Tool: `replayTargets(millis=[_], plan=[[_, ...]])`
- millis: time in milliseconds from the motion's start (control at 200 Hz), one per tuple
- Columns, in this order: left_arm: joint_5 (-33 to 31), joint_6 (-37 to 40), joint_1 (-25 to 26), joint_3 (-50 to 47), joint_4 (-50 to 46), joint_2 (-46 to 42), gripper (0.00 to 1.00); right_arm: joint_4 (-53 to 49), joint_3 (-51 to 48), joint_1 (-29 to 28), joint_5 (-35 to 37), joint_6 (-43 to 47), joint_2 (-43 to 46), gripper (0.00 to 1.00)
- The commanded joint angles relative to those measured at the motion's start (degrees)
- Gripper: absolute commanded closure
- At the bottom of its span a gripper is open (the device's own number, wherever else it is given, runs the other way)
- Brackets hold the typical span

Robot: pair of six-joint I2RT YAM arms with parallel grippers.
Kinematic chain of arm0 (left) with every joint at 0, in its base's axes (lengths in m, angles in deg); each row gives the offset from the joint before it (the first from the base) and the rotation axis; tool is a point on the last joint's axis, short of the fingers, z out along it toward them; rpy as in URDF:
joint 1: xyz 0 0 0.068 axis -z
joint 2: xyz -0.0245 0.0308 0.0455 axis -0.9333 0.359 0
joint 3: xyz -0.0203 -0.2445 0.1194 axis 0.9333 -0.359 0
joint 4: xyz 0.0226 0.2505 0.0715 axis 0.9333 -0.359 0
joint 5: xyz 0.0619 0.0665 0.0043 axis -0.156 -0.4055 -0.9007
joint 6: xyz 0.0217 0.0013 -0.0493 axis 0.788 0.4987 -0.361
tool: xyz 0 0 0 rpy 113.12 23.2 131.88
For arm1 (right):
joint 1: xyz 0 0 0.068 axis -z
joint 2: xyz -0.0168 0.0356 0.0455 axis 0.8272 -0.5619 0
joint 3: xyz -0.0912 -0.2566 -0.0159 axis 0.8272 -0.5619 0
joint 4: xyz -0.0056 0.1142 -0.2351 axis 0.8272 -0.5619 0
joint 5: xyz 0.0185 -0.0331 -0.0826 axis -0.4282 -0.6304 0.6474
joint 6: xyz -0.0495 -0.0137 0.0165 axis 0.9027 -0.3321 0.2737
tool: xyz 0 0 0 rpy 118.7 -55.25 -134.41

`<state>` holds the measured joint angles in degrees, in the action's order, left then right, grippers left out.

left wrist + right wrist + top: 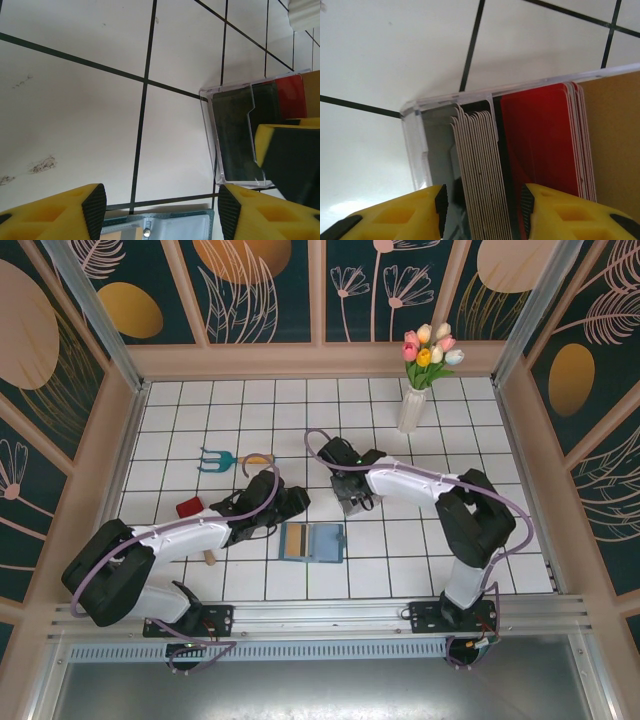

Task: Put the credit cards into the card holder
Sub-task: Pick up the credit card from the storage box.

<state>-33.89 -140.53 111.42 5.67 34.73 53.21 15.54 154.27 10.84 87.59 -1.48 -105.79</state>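
From the top camera, the teal card holder (312, 542) lies open and flat on the white tiled counter (420, 570), and everything lines up around it. The left claw (295, 503) hovers just beyond its far-left corner, the right claw (353, 502) hovers just beyond its far-right corner, and a vase of tulips (412, 408) stands well beyond it to the right. Over to the left wrist camera: the left claw's yellow fingers (75, 212) are spread wide, released, with nothing between them but bare tile, and the holder's edge with its small snap (146, 231) sits right below them. Past the holder, a clear plastic rack (207, 125) carries a dark card (235, 135) and a red card (291, 95), with a yellow finger (272, 142) of the right claw reaching over its right part. Now the right wrist camera: the credit cards (480, 165) stand on edge in that rack, a pale stack beside a red stack (540, 145), apart from the holder. The right claw straddles the pale stack, one pad on either side; whether it's actually pinching, I can't tell.
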Motion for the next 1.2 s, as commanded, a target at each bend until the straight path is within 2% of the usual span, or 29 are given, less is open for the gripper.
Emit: replayTargets(millis=[0,175,315,410,580,1196], plan=[[-0.4,-0.7,0.1,-0.4,0.9,-1.1,0.37,-3.7,2.2,-1.4,6.6,1.0,-1.7,0.54],[-0.9,-0.5,0.1,-0.5,0.2,-1.6,0.37,-5.3,3.3,-2.9,12.6,0.1,-1.7,0.54],[-0.7,-0.3,0.1,-0.5,0.0,-1.7,0.37,-5.0,3.3,-3.0,12.5,0.1,-0.4,0.56],[-0.5,-0.4,0.2,-0.7,0.0,-1.6,0.37,-5.0,3.3,-2.9,12.4,0.0,0.1,0.59],[-0.6,-0.5,0.2,-0.8,0.1,-1.7,0.37,-4.6,3.0,-2.8,10.1,0.1,0.2,0.72],[0.3,-0.5,0.2,-0.6,0.4,-0.8,0.37,-6.4,3.4,-2.8,12.8,-0.3,1.1,0.74]])
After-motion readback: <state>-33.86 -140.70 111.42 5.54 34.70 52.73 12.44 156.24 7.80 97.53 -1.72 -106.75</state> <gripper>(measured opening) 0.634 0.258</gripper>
